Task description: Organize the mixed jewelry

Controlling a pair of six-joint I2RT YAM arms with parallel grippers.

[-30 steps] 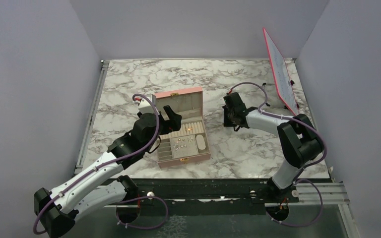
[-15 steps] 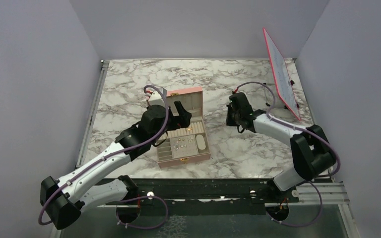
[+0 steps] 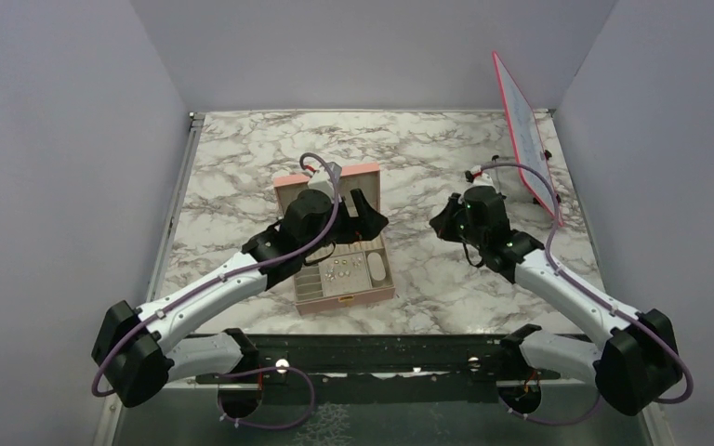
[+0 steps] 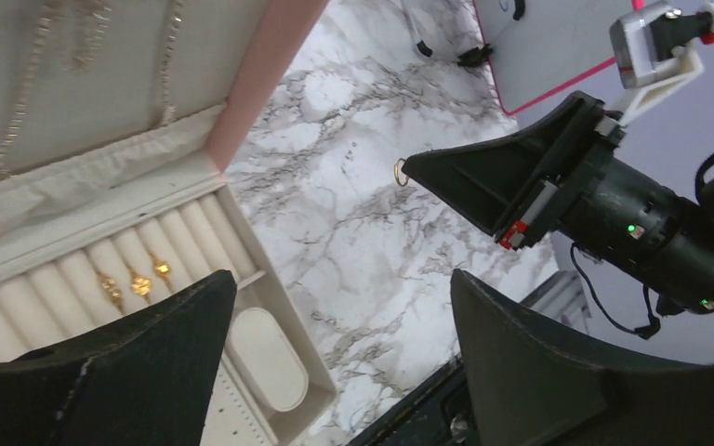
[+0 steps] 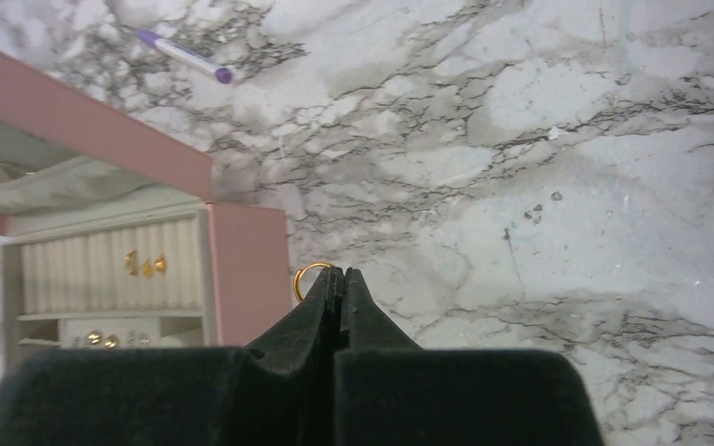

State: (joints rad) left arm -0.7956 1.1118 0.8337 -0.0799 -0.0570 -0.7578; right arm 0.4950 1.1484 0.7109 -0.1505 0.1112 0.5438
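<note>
The pink box [image 3: 330, 175] with beige lining lies open at mid-table. Gold rings [image 3: 358, 243] sit in its ring rolls and small earrings [image 3: 339, 271] in a front compartment. My right gripper [image 3: 443, 224] is shut on a gold ring [image 5: 309, 275] at its tip [image 5: 337, 271], just right of the box wall [image 5: 246, 269]. The held ring also shows in the left wrist view [image 4: 400, 171]. My left gripper [image 3: 358, 218] is open and empty above the box's right side [image 4: 339, 279]. The rings in the rolls show in both wrist views [image 4: 135, 279] [image 5: 146, 265].
A red-framed whiteboard [image 3: 525, 130] leans at the back right. A purple pen [image 5: 186, 54] lies on the marble behind the box. Thin chains [image 4: 19, 121] hang in the box lid. A white oval pad [image 4: 265, 358] fills the box's front right compartment.
My left arm has moved to the right, so its gripper is now over the box's right side. My right arm's elbow has swung toward the near edge, with its gripper staying shut right of the box.
</note>
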